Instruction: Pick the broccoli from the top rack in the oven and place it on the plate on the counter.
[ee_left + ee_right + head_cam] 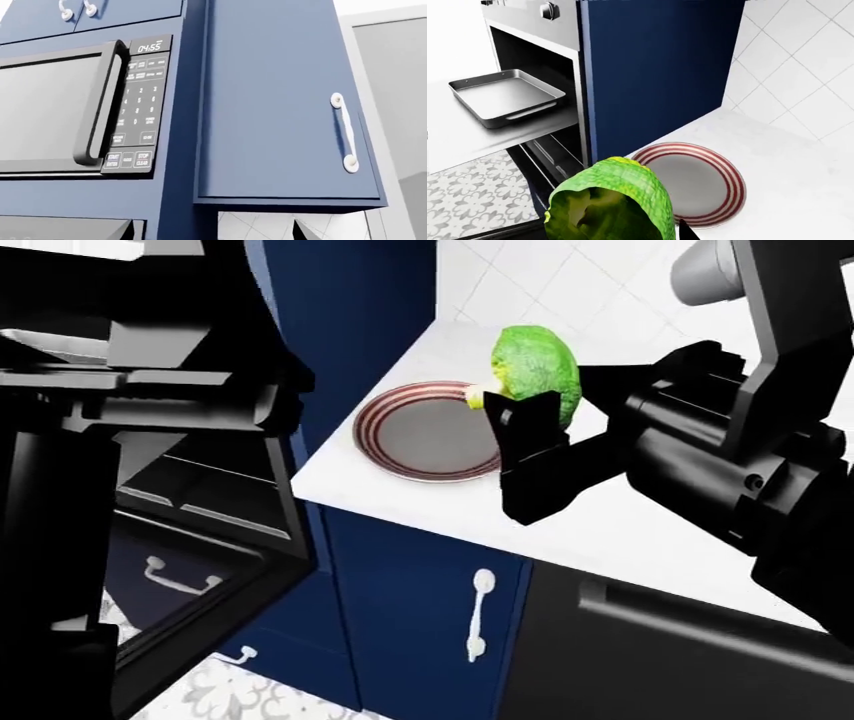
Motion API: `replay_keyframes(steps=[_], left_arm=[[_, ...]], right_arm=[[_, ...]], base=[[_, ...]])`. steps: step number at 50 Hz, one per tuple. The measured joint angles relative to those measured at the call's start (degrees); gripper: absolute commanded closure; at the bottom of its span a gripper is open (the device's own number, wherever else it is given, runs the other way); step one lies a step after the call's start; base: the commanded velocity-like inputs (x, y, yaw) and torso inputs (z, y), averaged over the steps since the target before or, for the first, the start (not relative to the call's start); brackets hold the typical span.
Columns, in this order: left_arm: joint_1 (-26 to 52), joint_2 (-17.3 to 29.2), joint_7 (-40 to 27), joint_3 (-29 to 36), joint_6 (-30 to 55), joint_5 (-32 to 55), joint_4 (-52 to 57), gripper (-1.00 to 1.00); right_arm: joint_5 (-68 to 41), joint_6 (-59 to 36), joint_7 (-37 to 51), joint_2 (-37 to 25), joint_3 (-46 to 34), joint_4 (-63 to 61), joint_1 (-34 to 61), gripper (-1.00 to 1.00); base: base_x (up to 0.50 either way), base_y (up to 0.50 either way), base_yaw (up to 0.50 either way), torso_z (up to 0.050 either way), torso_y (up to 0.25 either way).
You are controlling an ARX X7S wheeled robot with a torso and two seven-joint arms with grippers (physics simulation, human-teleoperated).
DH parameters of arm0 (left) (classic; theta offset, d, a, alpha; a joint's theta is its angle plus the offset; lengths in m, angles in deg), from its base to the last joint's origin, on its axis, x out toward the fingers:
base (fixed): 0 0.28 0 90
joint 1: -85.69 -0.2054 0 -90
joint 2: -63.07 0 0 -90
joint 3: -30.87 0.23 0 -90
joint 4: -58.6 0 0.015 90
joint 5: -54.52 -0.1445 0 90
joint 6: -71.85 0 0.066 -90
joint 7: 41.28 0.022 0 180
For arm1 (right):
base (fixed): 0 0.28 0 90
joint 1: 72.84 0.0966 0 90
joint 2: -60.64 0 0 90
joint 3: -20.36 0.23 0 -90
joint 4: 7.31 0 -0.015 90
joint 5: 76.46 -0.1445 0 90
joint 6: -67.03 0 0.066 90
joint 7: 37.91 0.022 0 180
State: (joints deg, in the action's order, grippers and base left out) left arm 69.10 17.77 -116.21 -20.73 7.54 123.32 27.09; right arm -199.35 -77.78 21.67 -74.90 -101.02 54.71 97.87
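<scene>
From the left wrist camera there is only cabinetry: a black microwave with a grey keypad and a lit clock [143,107] set into dark blue fronts, and beside it a tall dark blue cabinet door with a white bar handle [345,132]; white tile shows under that door, and the tips of the left hand's two fingers show at the bottom edge, wide apart. From the head camera the right hand [534,445] reaches in over the smooth white table [627,530] and is clamped on the bright green broccoli floret [537,365], which hangs above the far right rim of the round plate with a grey centre and red and white stripes [427,432]. The plate sits near the table's left front corner, close to the thick white edge, with a dark blue panel rising just behind it and tiled wall beyond. The black oven with its door dropped open [200,540] fills the left side, the dark left arm crossing above it, and a blue cabinet door with a white handle [478,615] lies below the table. From the right wrist camera the broccoli fills the near foreground, the plate just beyond it with bare white table all round to the tiled wall; the wide flat grey metal top rack [487,137] juts out of the oven, carrying a rimmed rectangular grey baking tray [507,97], over patterned floor tiles [474,195].
</scene>
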Motion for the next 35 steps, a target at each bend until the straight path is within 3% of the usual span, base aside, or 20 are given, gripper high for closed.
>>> replay_keyframes(steps=[16,35], left_arm=[[0.27,0.07,0.02,0.6,-0.46,-0.06,-0.11,-1.0],[0.76,0.15,-0.17,1.2,-0.84,-0.05,-0.12,-1.0]], right_arm=[[0.48,-0.18,-0.22,-0.23,-0.44,-0.35,-0.27,1.0],[0.96,-0.25,-1.12,-0.44,-0.5,-0.95,-0.32,1.0]], base=[[0.51,-0.19,0.0,0.0,0.001],[0.47,0.16,0.0,0.0,0.002]])
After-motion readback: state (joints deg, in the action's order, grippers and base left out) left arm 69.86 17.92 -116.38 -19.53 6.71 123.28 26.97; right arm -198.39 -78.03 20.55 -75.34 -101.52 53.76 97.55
